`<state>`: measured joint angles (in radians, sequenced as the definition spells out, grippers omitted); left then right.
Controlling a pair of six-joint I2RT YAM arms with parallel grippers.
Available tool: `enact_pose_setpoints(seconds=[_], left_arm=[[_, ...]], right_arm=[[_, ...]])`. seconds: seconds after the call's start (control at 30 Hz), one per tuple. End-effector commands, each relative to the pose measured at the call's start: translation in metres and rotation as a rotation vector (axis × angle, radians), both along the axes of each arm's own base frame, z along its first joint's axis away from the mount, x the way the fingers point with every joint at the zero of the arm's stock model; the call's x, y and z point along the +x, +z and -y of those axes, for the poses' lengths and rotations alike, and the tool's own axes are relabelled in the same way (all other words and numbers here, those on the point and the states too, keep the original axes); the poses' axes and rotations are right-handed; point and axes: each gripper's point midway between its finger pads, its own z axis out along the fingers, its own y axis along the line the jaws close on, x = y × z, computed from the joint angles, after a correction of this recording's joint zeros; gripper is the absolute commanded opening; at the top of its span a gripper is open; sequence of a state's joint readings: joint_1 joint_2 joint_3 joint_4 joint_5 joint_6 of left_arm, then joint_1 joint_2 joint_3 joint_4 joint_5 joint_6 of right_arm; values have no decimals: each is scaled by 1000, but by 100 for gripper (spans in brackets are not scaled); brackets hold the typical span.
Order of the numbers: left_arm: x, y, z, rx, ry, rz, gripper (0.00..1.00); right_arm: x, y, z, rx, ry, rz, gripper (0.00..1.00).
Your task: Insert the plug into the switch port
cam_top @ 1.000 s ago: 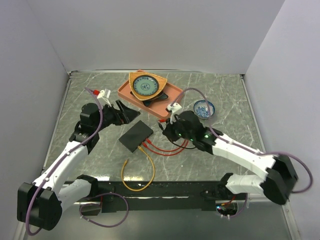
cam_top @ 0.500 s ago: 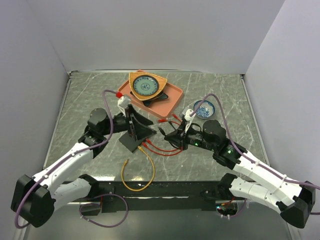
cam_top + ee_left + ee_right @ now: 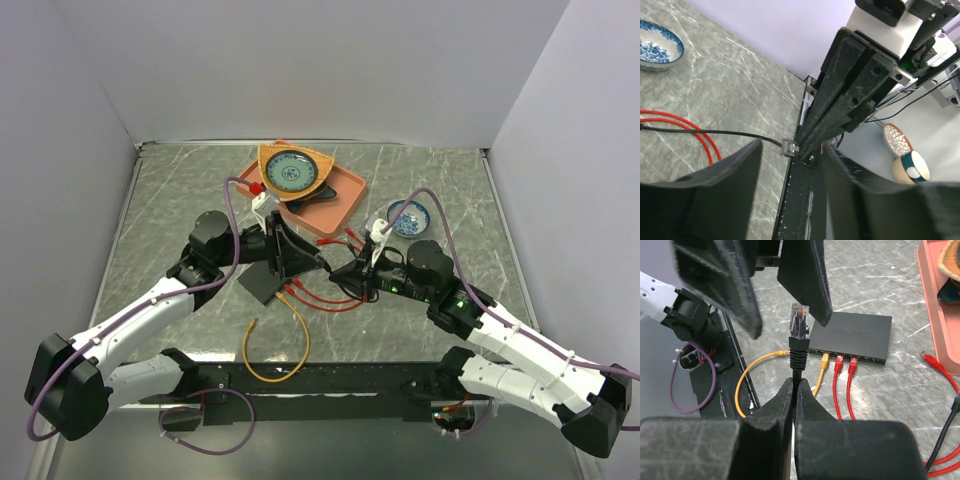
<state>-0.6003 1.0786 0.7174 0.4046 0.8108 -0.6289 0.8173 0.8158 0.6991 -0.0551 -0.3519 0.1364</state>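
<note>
Right wrist view shows the right gripper (image 3: 792, 385) clenched on the black boot of the clear plastic plug (image 3: 799, 320), which stands straight out beyond the fingertips, its long axis in line with the fingers. The flat matte-black switch box (image 3: 855, 332) lies flat on the grey marbled table (image 3: 180, 180), near its middle and just off the near edge of the orange tray (image 3: 340, 195). Seen from the plug, it lies ahead and to the right, so the plug does not yet point at it. The port row runs along the box's long edge that faces this gripper. One yellow plug (image 3: 824, 359) and two red plugs (image 3: 846, 361) are seated in it. The switch port (image 3: 870, 360) to the right of the red pair appears free, though detail is too fine to confirm. The left gripper (image 3: 292, 255) hangs over the box with its jaws apart, one finger (image 3: 720, 285) on each side of the plug tip, touching nothing visible. The left arm is nearer the box; the right arm carries the plug. Judgement: the plug must swing right and descend toward the port edge, and the flanking left fingers are closing to grip it.
</note>
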Motion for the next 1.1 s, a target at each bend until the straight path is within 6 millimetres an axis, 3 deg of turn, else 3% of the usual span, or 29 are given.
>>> enact_pose_setpoints(seconds=[0.0,0.03,0.3,0.37,0.5,0.53,0.57,0.7,0.83,1.07], left_arm=[[4,23,6,-36,0,63,52],[4,26,7,-47,0,66,44],[5,27,8,-45,18,65,16],[5,26,8,-44,21,64,3],[6,30,7,-53,38,67,1],[7,30,7,-54,45,59,1],[8,31,6,-57,51,59,1],[16,37,4,-56,111,48,1],[40,35,-2,-40,262,-28,1],[57,37,-9,-44,383,-144,1]], right_arm=[[-2,16,0,41,13,34,0],[-1,15,0,39,10,33,0],[1,14,1,36,-2,34,0],[1,14,1,34,-3,34,0],[4,12,3,26,-27,21,1],[7,12,4,23,-43,16,7],[10,12,6,15,-65,15,19],[16,24,12,3,-115,17,36],[22,30,19,-8,-170,18,58],[36,41,21,-17,-233,30,96]])
